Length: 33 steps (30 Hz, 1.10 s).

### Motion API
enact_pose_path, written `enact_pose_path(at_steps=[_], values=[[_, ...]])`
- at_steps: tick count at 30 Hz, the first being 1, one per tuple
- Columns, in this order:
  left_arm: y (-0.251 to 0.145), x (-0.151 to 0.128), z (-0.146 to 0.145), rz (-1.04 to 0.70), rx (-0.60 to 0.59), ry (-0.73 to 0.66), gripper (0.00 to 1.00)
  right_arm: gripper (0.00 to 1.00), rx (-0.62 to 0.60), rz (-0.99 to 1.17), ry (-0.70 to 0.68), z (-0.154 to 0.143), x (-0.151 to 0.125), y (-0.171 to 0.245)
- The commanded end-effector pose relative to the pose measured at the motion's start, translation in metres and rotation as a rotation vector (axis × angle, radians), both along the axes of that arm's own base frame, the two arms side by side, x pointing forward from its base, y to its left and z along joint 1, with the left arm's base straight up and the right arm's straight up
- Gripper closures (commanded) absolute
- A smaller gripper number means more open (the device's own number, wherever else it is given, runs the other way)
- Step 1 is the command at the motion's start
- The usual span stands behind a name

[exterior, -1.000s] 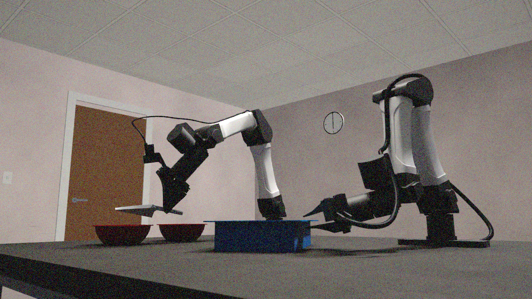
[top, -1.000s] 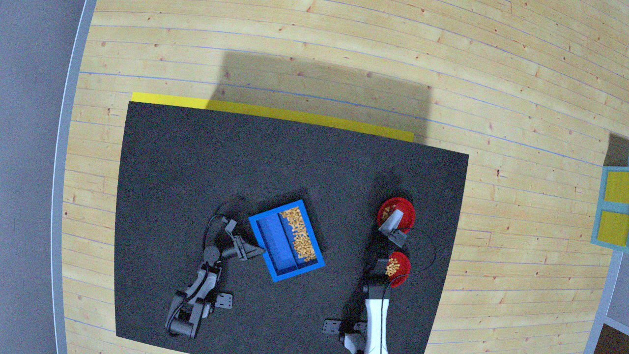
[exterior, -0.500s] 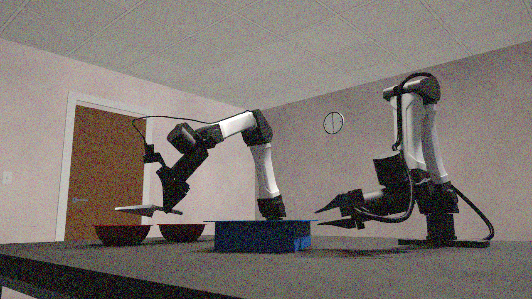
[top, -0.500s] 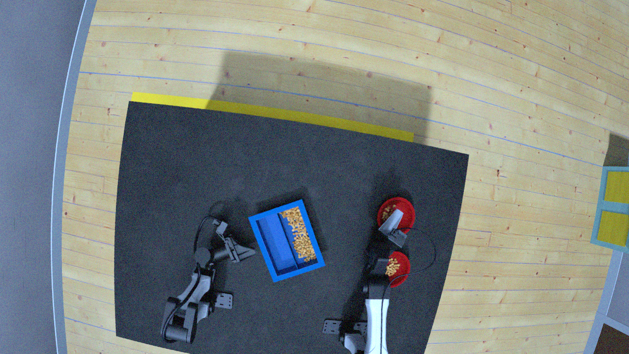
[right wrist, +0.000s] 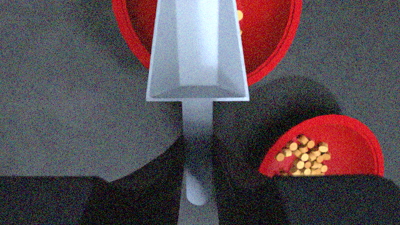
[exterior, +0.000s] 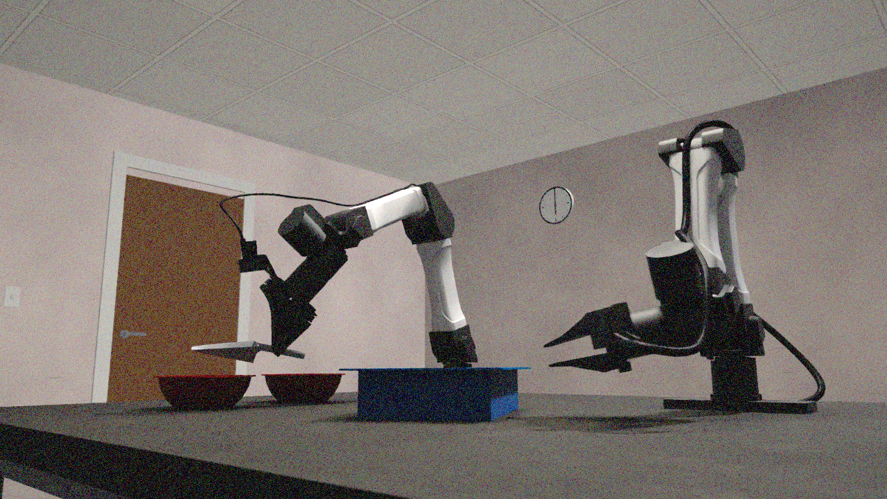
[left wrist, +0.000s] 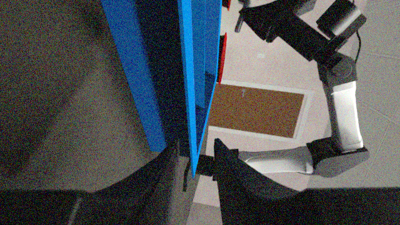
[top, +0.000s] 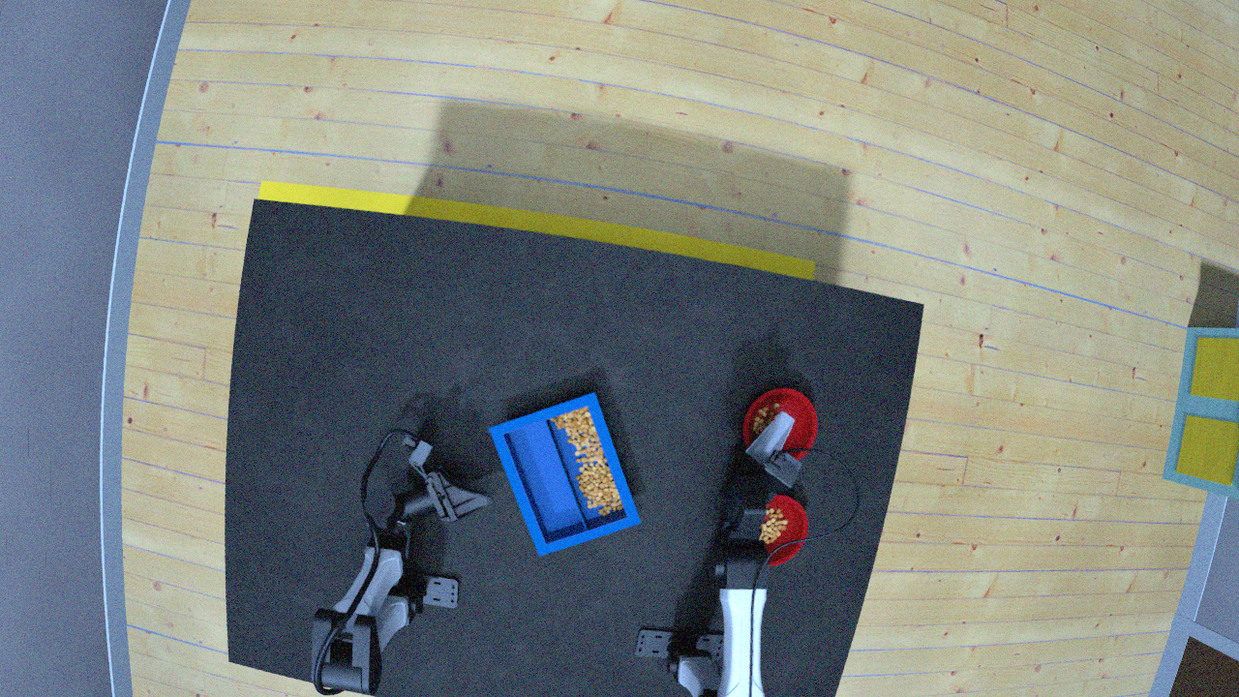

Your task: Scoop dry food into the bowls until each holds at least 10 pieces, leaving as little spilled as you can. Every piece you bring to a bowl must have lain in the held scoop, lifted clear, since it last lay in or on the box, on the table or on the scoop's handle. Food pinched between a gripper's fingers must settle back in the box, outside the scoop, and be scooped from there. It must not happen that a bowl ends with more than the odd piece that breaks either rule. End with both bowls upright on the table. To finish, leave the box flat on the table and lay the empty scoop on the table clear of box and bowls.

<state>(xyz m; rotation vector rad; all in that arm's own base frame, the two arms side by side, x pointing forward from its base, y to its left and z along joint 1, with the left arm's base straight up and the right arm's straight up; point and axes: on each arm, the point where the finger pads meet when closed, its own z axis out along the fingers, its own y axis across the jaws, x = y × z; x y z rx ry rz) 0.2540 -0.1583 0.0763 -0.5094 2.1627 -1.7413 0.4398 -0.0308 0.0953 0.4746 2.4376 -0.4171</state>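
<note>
Pale pink walls, brown door (exterior: 177,285) (left wrist: 256,109), round clock (exterior: 556,204), plank floor (top: 606,69)

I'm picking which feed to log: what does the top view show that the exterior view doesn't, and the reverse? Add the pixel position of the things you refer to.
Only top: tan food pieces (top: 594,459) in the blue rectangular box (top: 523,547) (exterior: 427,397), plus its divider (top: 567,472).

Only exterior: a round wall clock (exterior: 556,204) and a brown door (exterior: 179,278).

Both: that box, two round red bowls, and the right tool (top: 776,457) (exterior: 277,352) gripping a grey scoop (top: 770,436) (exterior: 226,350).

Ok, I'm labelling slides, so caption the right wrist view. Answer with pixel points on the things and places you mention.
Right gripper (right wrist: 198,137) holding an empty scoop (right wrist: 200,47) above a red bowl, a second bowl (right wrist: 353,147) with food (right wrist: 304,157) beside it.
</note>
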Motion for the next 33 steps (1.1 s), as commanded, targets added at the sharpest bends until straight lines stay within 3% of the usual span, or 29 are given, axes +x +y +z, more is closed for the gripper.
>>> enact_pose_path(at_steps=[1,15,24,33], values=[[0.005,-0.004,0.008,-0.035,0.011,-0.033,0.73,1.0,-0.009,-0.002,-0.087,0.031,0.008,-0.001],[0.007,-0.008,0.009,-0.048,0.015,-0.034,0.73,1.0,-0.008,-0.002,-0.088,0.031,0.009,-0.001],[0.02,0.037,0.01,0.066,0.203,-0.19,0.73,1.0,-0.008,-0.002,-0.089,0.031,0.009,-0.001],[0.039,0.089,0.045,0.179,0.435,-0.422,0.73,1.0,-0.008,-0.002,-0.089,0.031,0.009,-0.001]])
